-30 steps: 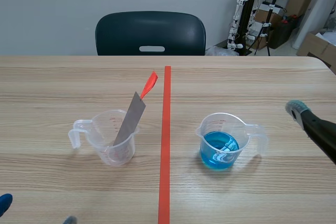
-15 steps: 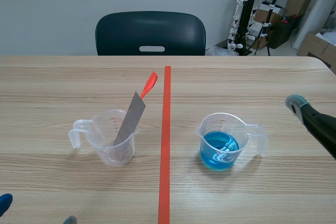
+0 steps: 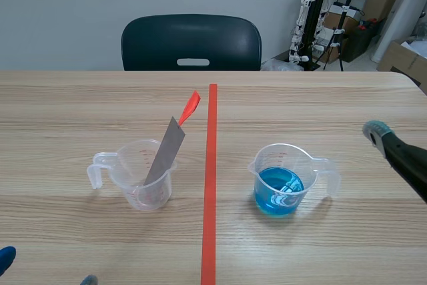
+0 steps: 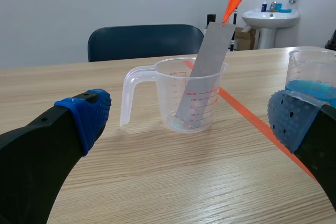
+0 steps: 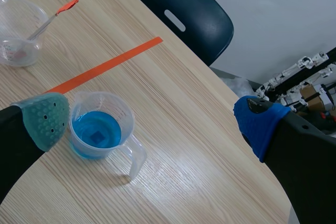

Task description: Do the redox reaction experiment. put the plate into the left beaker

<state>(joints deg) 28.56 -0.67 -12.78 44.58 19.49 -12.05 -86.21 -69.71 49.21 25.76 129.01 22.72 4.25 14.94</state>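
One grey plate (image 3: pixel 165 153) — aslant in left beaker (image 3: pixel 127 173)

Grey plate (image 3: pixel 163 155), orange tip (image 3: pixel 191 106), blue liquid (image 3: pixel 278 188)

Clear plastic beaker (image 3: pixel 132 173), matt grey metal plate (image 3: pixel 167 149), wood-grain table (image 3: pixel 67 111)

We log: left beaker (image 3: pixel 137 188) and right beaker (image 3: pixel 280 165) well apart; bare table (image 3: pixel 67 111) between them along tape line (image 3: pixel 212 165), open lane. Plate (image 3: pixel 164 150) stands tilted in left beaker, top leaning over rim toward line: blocks descent there. We see bare wood on near side of both. Chair (image 3: pixel 191 41) beyond far edge.
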